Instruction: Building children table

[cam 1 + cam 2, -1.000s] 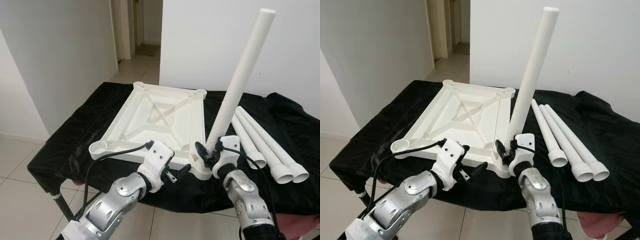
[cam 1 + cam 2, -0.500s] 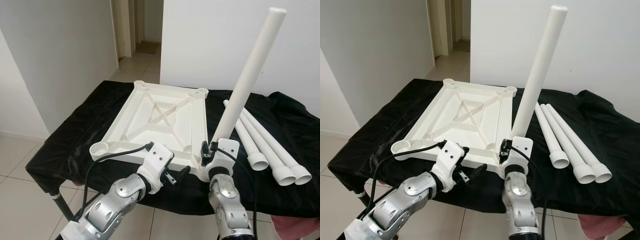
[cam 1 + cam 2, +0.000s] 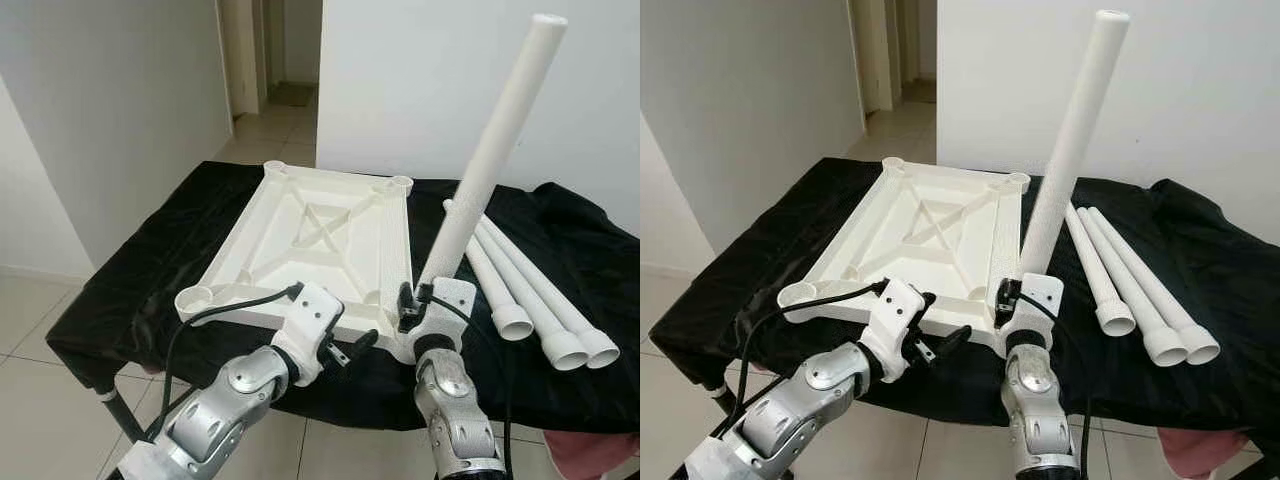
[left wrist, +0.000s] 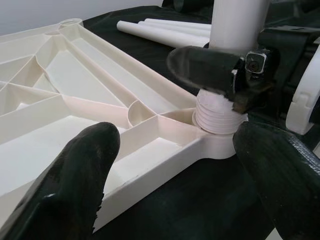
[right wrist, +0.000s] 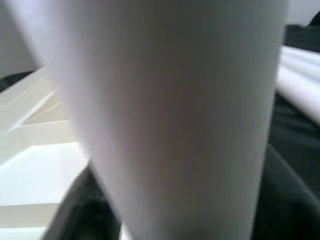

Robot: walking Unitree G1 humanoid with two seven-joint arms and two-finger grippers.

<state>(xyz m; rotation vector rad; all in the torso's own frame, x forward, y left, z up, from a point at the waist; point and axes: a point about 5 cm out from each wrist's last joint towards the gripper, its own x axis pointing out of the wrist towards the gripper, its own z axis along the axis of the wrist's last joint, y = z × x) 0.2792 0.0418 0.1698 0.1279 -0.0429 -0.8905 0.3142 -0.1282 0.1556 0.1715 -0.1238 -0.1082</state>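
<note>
- My left gripper (image 3: 352,345) hovers nearest me, at the near edge of the upturned white tabletop (image 3: 320,235), its two black fingers (image 4: 75,180) spread apart with nothing between them.
- At its 3 o'clock, my right gripper (image 3: 410,305) is clamped on the foot of the white table leg (image 3: 490,160), which rises tilted toward 1 o'clock from the near right corner socket (image 4: 217,142) of the tabletop.
- The left wrist view gives me what the head views do not: the leg's threaded end (image 4: 215,112) sits in the socket with its ribs partly exposed above the rim, and one black finger of the right gripper presses against the tube just above.
- The right wrist view is a blur of white tube at very close range, with a strip of tabletop and the spare legs at its edges.
- The tabletop lies ribbed side up on a black cloth (image 3: 140,280) covering the work table, with round sockets at its corners.
- At 2 o'clock from the right gripper, three spare legs (image 3: 545,300) lie side by side on the cloth, open ends toward me, well apart from both grippers.
- Farther out I see white walls and a tiled hallway (image 3: 270,110) at 11 o'clock.
</note>
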